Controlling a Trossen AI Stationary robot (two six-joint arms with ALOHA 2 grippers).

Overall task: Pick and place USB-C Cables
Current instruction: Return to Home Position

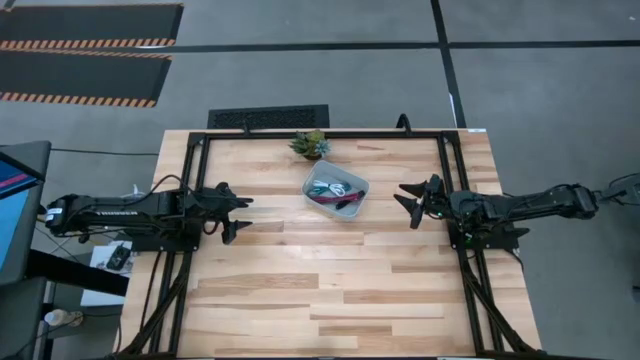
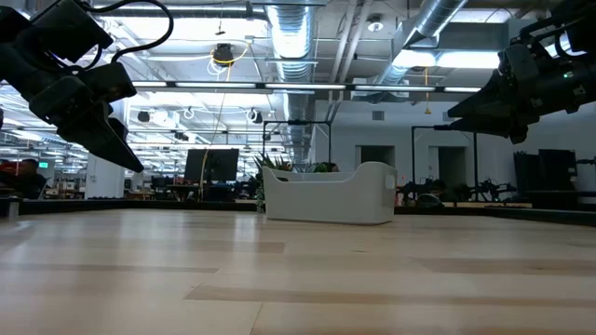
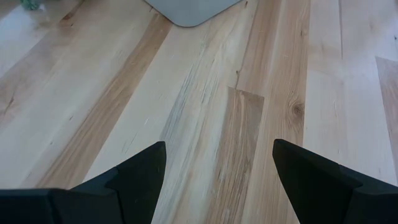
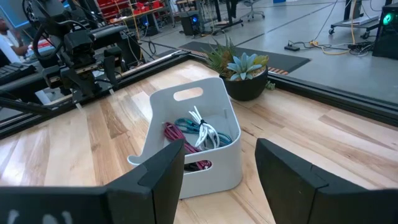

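Observation:
The USB-C cables point(image 4: 198, 135) lie bundled inside a small light grey bin point(image 1: 336, 190) near the table's far middle: maroon-red point(image 4: 175, 134), teal point(image 4: 186, 124) and white point(image 4: 206, 132) ones show, a dark one is hard to make out. My left gripper point(image 1: 243, 218) hovers open to the left of the bin, above the table. My right gripper point(image 1: 404, 197) hovers open to the right of the bin, its fingers point(image 4: 163, 168) pointing at it. Neither holds anything.
A small potted succulent point(image 1: 310, 145) stands just beyond the bin near the far edge. A black metal frame point(image 1: 325, 133) runs along the table's far, left and right sides. Bare wood point(image 1: 320, 290) stretches across the near half of the table.

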